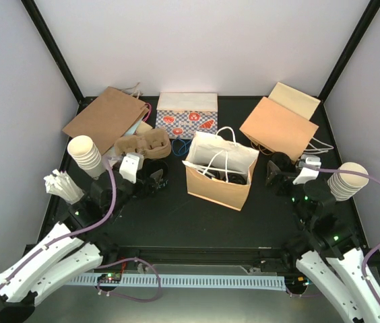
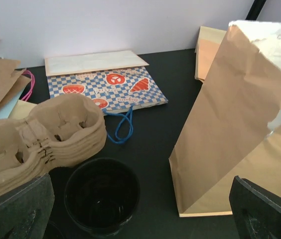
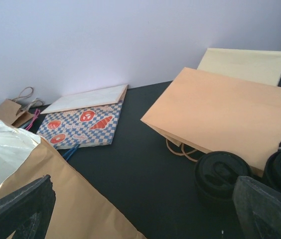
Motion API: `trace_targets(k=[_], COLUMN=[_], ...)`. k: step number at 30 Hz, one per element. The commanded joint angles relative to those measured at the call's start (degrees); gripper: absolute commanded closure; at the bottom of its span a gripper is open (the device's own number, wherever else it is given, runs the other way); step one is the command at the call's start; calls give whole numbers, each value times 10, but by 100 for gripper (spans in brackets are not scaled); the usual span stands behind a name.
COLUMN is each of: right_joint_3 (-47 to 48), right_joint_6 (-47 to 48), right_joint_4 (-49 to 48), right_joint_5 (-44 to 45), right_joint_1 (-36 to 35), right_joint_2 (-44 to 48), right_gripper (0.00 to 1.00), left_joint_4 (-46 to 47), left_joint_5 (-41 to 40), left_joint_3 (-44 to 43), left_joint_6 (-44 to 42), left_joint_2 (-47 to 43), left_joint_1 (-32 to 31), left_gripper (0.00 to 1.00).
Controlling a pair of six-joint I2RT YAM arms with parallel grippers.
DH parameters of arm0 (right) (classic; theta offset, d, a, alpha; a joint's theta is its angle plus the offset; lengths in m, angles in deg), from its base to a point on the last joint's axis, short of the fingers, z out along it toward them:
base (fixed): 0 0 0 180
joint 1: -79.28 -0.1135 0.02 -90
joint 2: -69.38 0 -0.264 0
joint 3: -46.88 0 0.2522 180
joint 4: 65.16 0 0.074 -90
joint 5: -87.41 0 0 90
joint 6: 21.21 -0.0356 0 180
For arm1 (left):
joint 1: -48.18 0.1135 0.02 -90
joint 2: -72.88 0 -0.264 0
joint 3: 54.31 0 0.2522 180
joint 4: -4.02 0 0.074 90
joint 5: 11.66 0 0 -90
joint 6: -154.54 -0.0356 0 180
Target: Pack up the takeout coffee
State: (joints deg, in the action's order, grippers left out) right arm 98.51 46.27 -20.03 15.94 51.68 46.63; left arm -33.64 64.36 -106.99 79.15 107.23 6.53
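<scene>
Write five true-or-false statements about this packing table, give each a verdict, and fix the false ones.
1. The middle paper bag stands upright with its mouth open. True.
2. The left gripper is closed on a cup. False: it is open and holds nothing; a black cup stands on the table between its fingers.
3. The checkered bag lies flat near the back wall. True.
4. The cup carriers sit inside the upright bag. False: they are stacked on the table to its left.
5. Two black-lidded cups stand beside the flat tan bag. True.
</scene>
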Motion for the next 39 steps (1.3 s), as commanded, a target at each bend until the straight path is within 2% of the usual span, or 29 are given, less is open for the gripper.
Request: trace_targets(k=[1,9,18,29,35,37,39], right_joint_3=[-31,-80,-142,-125,-117,-110,-118], right_joint_6=[30,46,77,90,143,153,165], right_joint_4=[-97,-136,-206,-201,-252,-277,-326], right_joint_5=[-15,-10,24,53,74,68,46], right_joint_1=[3,3,3,3,5,20,38], right_joint_2=[25,24,48,-14,-74,-108,-138], right_gripper=[0,0,3,2,2,2,2], left_joint_4=[56,113,125,118,143,169,207], left_joint_5=[-6,13,-58,-10,57,57,20], left_joint_3=[28,89,92,87,97,101,109], left_joint_6=[-1,-31,-28,-16,2,2,-7], left_joint_2=[-28,-15,9,20,34,49,67], left_joint_1=[2,3,14,98,203,230,240], left_gripper=[1,1,1,1,1,1,1])
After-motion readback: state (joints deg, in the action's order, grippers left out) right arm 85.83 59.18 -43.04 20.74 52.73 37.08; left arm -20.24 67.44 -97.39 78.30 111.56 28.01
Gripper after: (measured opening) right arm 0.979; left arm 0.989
